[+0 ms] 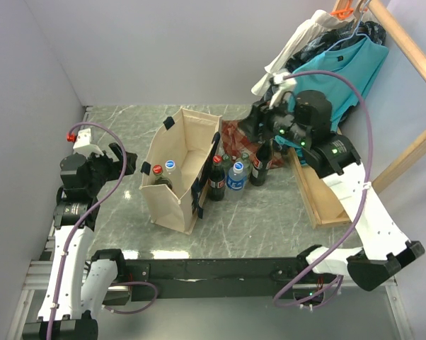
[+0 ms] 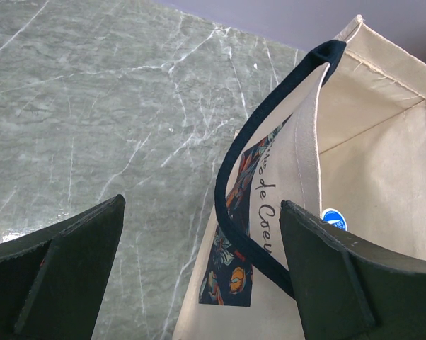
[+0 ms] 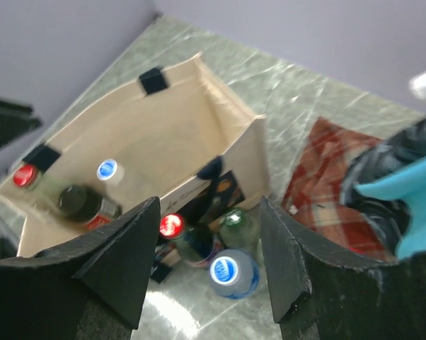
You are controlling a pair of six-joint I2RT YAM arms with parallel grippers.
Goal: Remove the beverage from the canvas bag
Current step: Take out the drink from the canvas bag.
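Note:
The beige canvas bag [image 1: 183,157] stands open at mid-table, with navy handles. Inside it are a red-capped bottle [image 1: 157,170], a blue-capped bottle [image 1: 170,164] and a dark bottle [image 3: 82,202]. My left gripper [image 1: 125,162] is open and empty just left of the bag. In the left wrist view [image 2: 199,276] the bag's printed wall [image 2: 234,262] and a navy handle [image 2: 231,177] lie between its fingers. My right gripper [image 1: 257,124] is open and empty, high to the bag's right. In the right wrist view [image 3: 209,258] it looks down on the bag [image 3: 163,134].
Several bottles stand outside the bag on its right: a red-capped cola [image 1: 216,178], a blue-capped water bottle [image 1: 235,176], a green-capped one [image 3: 232,218] and a dark one [image 1: 261,164]. A red plaid cloth [image 3: 333,184] lies behind them. A wooden tray [image 1: 319,195] and hanging clothes [image 1: 344,57] are at the right.

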